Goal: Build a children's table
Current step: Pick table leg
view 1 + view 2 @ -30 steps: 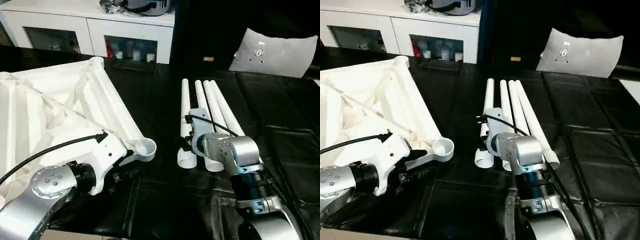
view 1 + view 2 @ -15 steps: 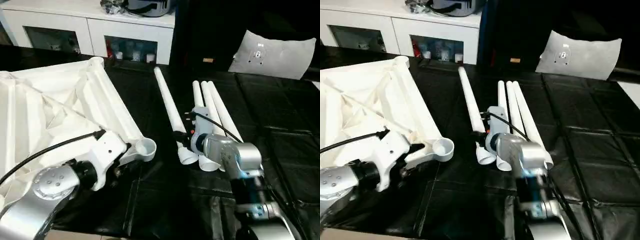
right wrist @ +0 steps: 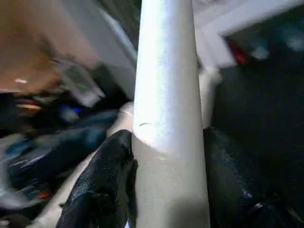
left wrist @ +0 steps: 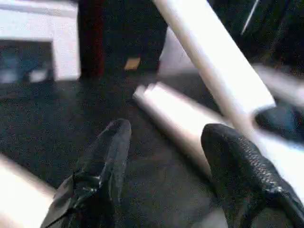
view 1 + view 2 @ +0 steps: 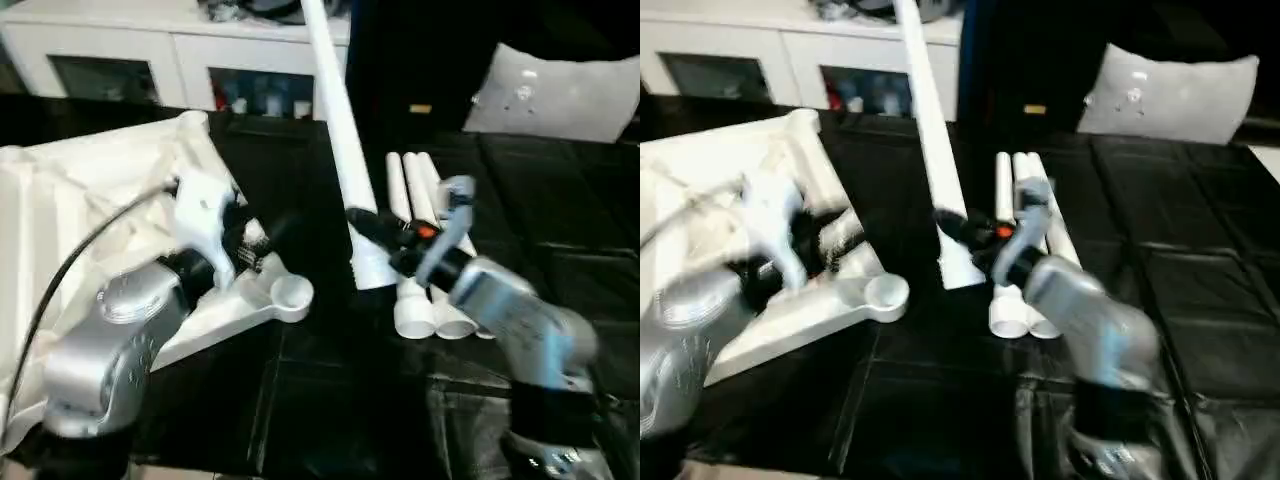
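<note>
The right gripper (image 5: 372,222) has its two black fingers (image 3: 102,180) clamped on a white table leg (image 5: 335,120), gripping it near its thick end, so the leg stands tilted up through the middle of the head view, its narrow end running out past the upper edge in front of the white cabinet (image 5: 150,60). Just right of centre, three more legs (image 5: 425,250) lie side by side on the black floor covering (image 5: 330,400), their open round ends towards the bottom of the frame, just beside the raised leg's lower end. The left gripper (image 4: 166,156) hangs with its fingers parted and nothing between them; in its wrist view the lying legs and the lifted one show beyond the fingertips. On the left of the head view the tabletop (image 5: 70,200) lies with its ribbed underside up, one round corner socket (image 5: 290,295) at centre-left, and the left forearm reaches across that corner. A grey cushion (image 5: 555,95) rests at upper right.
</note>
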Robot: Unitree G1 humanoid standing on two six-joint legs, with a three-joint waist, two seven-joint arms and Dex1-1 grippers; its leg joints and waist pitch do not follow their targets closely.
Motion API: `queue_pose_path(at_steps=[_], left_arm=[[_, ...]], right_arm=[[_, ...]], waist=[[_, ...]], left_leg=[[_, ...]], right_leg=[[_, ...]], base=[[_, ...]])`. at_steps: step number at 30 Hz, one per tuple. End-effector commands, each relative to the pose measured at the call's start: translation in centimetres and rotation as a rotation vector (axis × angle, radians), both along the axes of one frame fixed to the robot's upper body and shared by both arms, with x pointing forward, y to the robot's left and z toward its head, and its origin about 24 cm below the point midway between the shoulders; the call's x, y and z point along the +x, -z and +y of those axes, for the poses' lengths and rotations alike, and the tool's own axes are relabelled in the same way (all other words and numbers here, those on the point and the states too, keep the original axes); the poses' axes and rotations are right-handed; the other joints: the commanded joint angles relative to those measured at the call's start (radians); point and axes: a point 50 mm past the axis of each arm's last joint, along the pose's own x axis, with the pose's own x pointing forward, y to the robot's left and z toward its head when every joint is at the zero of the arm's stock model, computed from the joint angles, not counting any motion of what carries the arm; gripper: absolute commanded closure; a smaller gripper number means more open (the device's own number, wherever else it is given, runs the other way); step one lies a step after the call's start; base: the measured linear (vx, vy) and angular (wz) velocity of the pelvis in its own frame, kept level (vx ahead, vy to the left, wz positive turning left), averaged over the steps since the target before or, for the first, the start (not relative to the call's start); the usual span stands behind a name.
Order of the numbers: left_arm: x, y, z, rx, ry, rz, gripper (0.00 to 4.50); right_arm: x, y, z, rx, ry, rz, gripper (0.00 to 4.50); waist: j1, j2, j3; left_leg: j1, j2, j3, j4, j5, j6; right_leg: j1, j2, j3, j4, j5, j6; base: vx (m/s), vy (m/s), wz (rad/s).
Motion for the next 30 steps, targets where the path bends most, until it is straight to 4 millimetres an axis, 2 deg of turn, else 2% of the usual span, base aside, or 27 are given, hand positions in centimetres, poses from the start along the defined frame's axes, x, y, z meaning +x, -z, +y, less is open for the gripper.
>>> queue_pose_path(at_steps=[1,4,9,10,11,13,15,16,17,18,20,21,22,23,25,26,27,30], left_arm=[[0.1,-0.8,-0.6,-0.125,0.043,0.015,1.43],[0.0,-2.0,-1.7,-0.267,0.111,0.008,1.43],[-0.1,-3.6,-3.3,-0.434,0.224,0.021,1.43],[-0.1,-3.6,-3.4,-0.441,0.230,0.023,1.43],[-0.1,-3.8,-3.6,-0.464,0.248,0.031,1.43],[-0.2,-3.9,-3.8,-0.487,0.265,0.046,1.43],[-0.3,-3.9,-4.0,-0.495,0.284,0.062,1.43],[-0.3,-4.0,-4.0,-0.493,0.290,0.065,1.43],[-0.3,-4.0,-4.0,-0.491,0.289,0.066,1.43],[-0.2,-4.0,-3.9,-0.465,0.279,0.073,1.43],[0.8,-3.3,-3.3,-0.398,0.164,0.068,1.99],[0.9,-3.2,-3.2,-0.395,0.157,0.068,2.13],[1.0,-3.1,-3.0,-0.385,0.134,0.066,2.13],[1.4,-3.0,-2.6,-0.368,0.093,0.066,2.13],[1.8,-2.8,-2.1,-0.366,0.031,0.076,2.13],[2.0,-2.6,-1.9,-0.369,0.002,0.085,2.13],[2.1,-2.5,-1.8,-0.366,-0.018,0.088,2.22],[2.1,-2.6,-1.4,-0.393,-0.044,0.089,2.48]], right_arm=[[-0.7,-1.1,-0.1,0.052,-0.055,-0.059,2.62],[-1.2,-1.2,-0.1,0.069,-0.089,-0.079,2.62],[-2.1,-1.4,0.2,0.075,-0.126,-0.119,2.62],[-2.1,-1.4,0.2,0.072,-0.126,-0.123,2.62],[-2.2,-1.5,0.4,0.064,-0.124,-0.133,2.62],[-2.3,-1.6,0.5,0.054,-0.123,-0.146,2.62],[-2.5,-1.7,1.0,0.030,-0.124,-0.164,2.62],[-2.6,-1.8,1.2,0.021,-0.125,-0.170,2.62],[-2.6,-1.9,1.3,0.019,-0.125,-0.172,2.62],[-2.8,-2.1,1.7,-0.007,-0.133,-0.197,2.62],[-2.8,-2.3,2.6,-0.080,-0.098,-0.268,2.62],[-2.8,-2.3,2.6,-0.080,-0.095,-0.270,2.62],[-2.8,-2.3,2.7,-0.076,-0.087,-0.275,2.62],[-2.5,-2.1,2.8,-0.107,-0.068,-0.290,2.62],[-2.2,-1.8,3.0,-0.161,-0.033,-0.317,2.62],[-2.0,-1.6,3.1,-0.185,-0.011,-0.336,2.62],[-1.9,-1.5,3.2,-0.209,0.005,-0.355,2.62],[-1.6,-1.4,3.4,-0.258,0.053,-0.389,2.63]], waist=[[0.005,0.014,-0.063],[0.009,0.014,-0.061],[0.010,0.016,-0.061],[0.011,0.014,-0.063],[0.013,0.026,-0.063],[0.011,0.019,-0.066],[0.012,0.023,-0.067],[0.013,0.031,-0.070],[0.013,0.031,-0.071],[0.013,0.035,-0.071],[0.013,0.031,-0.071],[0.013,0.034,-0.070],[0.013,0.035,-0.070],[0.016,0.043,-0.071],[0.016,0.037,-0.072],[0.017,0.048,-0.072],[0.015,0.044,-0.072],[0.013,0.045,-0.073]], left_leg=[[-0.024,0.044,-0.004,-0.074,-0.028,0.024],[-0.023,0.047,-0.006,-0.076,-0.041,0.028],[-0.024,0.045,-0.008,-0.077,-0.033,0.035],[-0.026,0.045,-0.008,-0.076,-0.020,0.038],[-0.026,0.045,-0.009,-0.075,-0.016,0.033],[-0.025,0.046,-0.010,-0.075,-0.006,0.037],[-0.027,0.047,-0.010,-0.074,0.027,0.047],[-0.026,0.048,-0.012,-0.072,0.044,0.054],[-0.025,0.049,-0.012,-0.071,0.051,0.058],[-0.025,0.050,-0.014,-0.071,0.058,0.058],[-0.030,0.051,-0.015,-0.071,0.079,0.065],[-0.030,0.050,-0.015,-0.072,0.075,0.066],[-0.031,0.049,-0.015,-0.072,0.071,0.067],[-0.029,0.052,-0.016,-0.072,0.068,0.059],[-0.030,0.052,-0.017,-0.073,0.068,0.047],[-0.031,0.052,-0.017,-0.071,0.064,0.037],[-0.031,0.053,-0.016,-0.071,0.056,0.032],[-0.033,0.052,-0.017,-0.071,0.055,0.031]], right_leg=[[0.074,-0.087,0.058,-0.085,-0.189,-0.216],[0.069,-0.086,0.055,-0.096,-0.257,-0.192],[0.066,-0.083,0.050,-0.102,-0.297,-0.157],[0.067,-0.083,0.049,-0.103,-0.290,-0.151],[0.066,-0.085,0.049,-0.099,-0.284,-0.154],[0.068,-0.083,0.046,-0.100,-0.266,-0.154],[0.067,-0.083,0.044,-0.096,-0.225,-0.159],[0.066,-0.083,0.041,-0.093,-0.203,-0.161],[0.065,-0.083,0.040,-0.095,-0.194,-0.162],[0.064,-0.083,0.038,-0.093,-0.187,-0.161],[0.066,-0.083,0.034,-0.093,-0.174,-0.149],[0.068,-0.086,0.034,-0.096,-0.194,-0.136],[0.068,-0.088,0.034,-0.097,-0.205,-0.134],[0.068,-0.089,0.035,-0.095,-0.207,-0.135],[0.068,-0.088,0.033,-0.093,-0.190,-0.135],[0.067,-0.090,0.033,-0.091,-0.184,-0.141],[0.068,-0.090,0.034,-0.092,-0.176,-0.147],[0.073,-0.089,0.036,-0.087,-0.138,-0.158]], base=[[0.000,0.000,0.00],[0.000,0.000,0.00],[0.000,0.000,0.00],[0.000,0.000,0.00],[0.000,0.000,0.00],[0.000,0.000,0.00],[0.000,0.000,0.00],[0.000,0.000,0.00],[0.000,0.000,0.00],[0.000,0.000,0.00],[0.000,0.000,0.00],[0.000,0.000,0.00],[0.000,0.000,0.00],[0.000,0.000,0.00],[0.000,0.000,0.00],[0.000,0.000,0.00],[0.000,0.000,0.00],[0.000,0.000,0.00]])
